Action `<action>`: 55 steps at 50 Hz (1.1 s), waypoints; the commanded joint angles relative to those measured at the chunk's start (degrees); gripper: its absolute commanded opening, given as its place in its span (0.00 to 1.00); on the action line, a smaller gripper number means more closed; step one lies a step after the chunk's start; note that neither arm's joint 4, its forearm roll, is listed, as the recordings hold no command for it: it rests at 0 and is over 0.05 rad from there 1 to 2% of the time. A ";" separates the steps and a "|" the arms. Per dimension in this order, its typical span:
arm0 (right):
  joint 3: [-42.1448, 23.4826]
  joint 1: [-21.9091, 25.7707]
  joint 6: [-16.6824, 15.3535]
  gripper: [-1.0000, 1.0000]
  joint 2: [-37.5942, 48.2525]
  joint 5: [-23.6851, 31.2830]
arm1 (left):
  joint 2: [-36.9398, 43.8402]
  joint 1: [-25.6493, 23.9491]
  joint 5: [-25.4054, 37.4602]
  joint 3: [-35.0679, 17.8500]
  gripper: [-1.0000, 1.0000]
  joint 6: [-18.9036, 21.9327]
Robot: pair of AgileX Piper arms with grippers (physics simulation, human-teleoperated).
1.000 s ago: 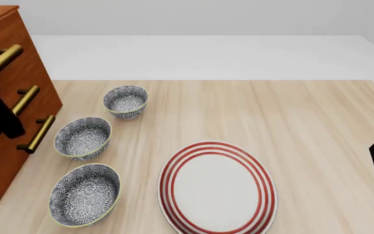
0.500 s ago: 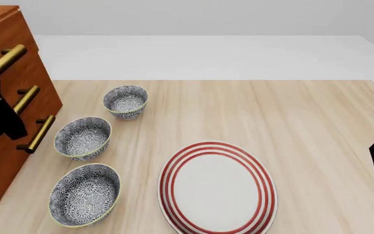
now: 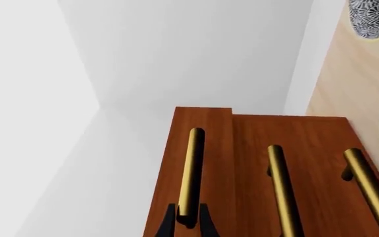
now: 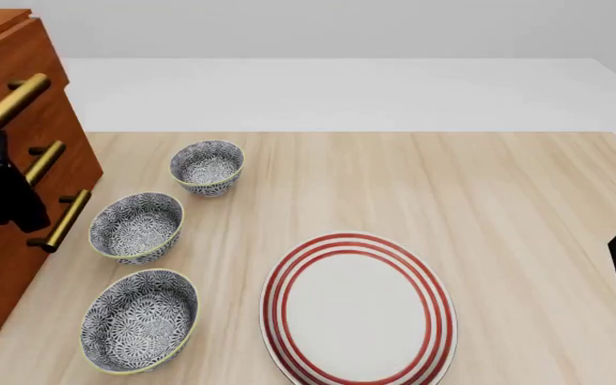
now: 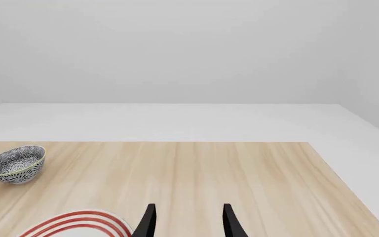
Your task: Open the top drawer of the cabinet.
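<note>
Tabletop (image 4: 500, 184): left jaws (image 3: 187, 223) clamp top drawer (image 3: 199, 163) handle (image 3: 191, 173); right jaws (image 5: 187, 219) parted.

No readable text, labels, brands or numbers in any view. Cabinet (image 4: 9, 160) fronts and brass handles: plain. Bowls (image 4: 137, 226): floral pattern only, no lettering. Plate (image 4: 358, 309): red rings, no marking. Table (image 4: 480, 200) bare wood grain. Gripper bodies are dark and partly cropped, so small print there possibly unresolved.
</note>
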 commanded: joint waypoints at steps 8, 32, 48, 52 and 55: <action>0.00 0.00 -0.01 1.00 0.00 0.00 | 0.49 -1.57 3.41 1.73 0.00 2.01; 0.00 0.00 -0.01 1.00 0.00 0.00 | 0.19 -3.09 6.38 0.72 0.00 2.29; 0.00 0.00 0.00 1.00 0.00 0.00 | 0.04 -4.05 8.60 0.07 0.00 3.01; 0.00 0.00 -0.02 1.00 0.00 0.00 | -0.06 -4.36 8.85 -0.09 0.00 3.35; 0.00 0.01 0.00 1.00 0.00 -0.01 | -0.36 -4.54 9.32 -0.16 0.00 3.52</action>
